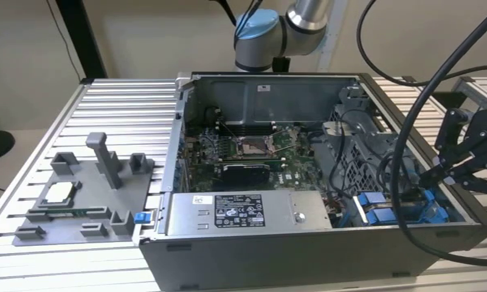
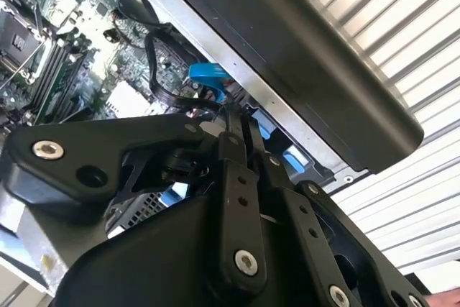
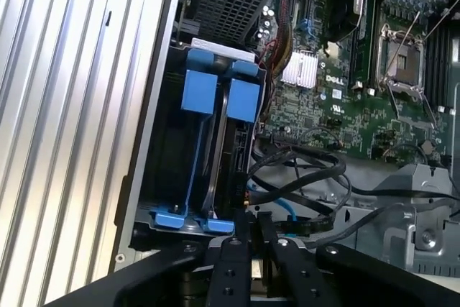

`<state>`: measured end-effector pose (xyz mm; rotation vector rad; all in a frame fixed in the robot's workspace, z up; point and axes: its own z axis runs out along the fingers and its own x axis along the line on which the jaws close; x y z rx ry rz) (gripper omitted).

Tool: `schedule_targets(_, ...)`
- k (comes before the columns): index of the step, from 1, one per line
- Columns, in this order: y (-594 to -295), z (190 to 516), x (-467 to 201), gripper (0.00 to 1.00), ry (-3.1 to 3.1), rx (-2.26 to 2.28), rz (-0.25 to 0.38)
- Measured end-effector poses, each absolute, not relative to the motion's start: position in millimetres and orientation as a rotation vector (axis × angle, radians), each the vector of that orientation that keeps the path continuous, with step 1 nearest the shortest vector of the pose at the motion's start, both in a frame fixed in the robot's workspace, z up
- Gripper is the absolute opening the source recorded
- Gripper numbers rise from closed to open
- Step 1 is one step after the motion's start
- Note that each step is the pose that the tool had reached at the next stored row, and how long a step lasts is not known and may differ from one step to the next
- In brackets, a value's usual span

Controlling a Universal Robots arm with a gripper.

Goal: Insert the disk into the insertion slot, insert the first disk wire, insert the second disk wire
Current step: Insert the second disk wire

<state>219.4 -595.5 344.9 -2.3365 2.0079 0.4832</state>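
The disk (image 3: 231, 141) is seen seated edge-on in the insertion slot (image 3: 162, 156), in the corner of the open computer case (image 1: 308, 243) at the exterior view's right. In the first wrist view its dark edge is flanked by bright blue carrier rails, with two broad blue tabs at one end and blue clips at the other; the silver-white face is not visible from this angle. The slot is formed of dark metal walls, and a grey perforated-metal cage (image 3: 233, 5) is seen just beyond it. In the exterior view the same blue tabs (image 1: 377, 207) are seen beside the grey metal box (image 1: 243, 213) with a black-and-white sticker.

Black and blue cables (image 3: 302, 177) are looped just beside the disk's near end, over the green motherboard (image 3: 374, 55).

The gripper (image 3: 251, 222) is held just above the near end of the disk, beside the cables. Its black fingers (image 2: 241, 134) are pressed together at the tips; whether anything thin is pinched between them cannot be told.

A grey fixture (image 1: 85, 194) lies on the slatted aluminium table (image 1: 32, 152), right beside the case.
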Motion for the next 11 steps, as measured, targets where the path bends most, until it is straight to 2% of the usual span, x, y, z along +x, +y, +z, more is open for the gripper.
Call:
schedule_targets(2, -595.5, 344.9, 219.3, 0.0, 2.01, -2.338, 0.489)
schedule_targets(3, -595.5, 344.8, 219.3, 1.0, 2.011, -2.338, 0.491)
schedule_targets(11, -595.5, 342.7, 219.3, 1.0, 2.014, -2.34, 0.501)
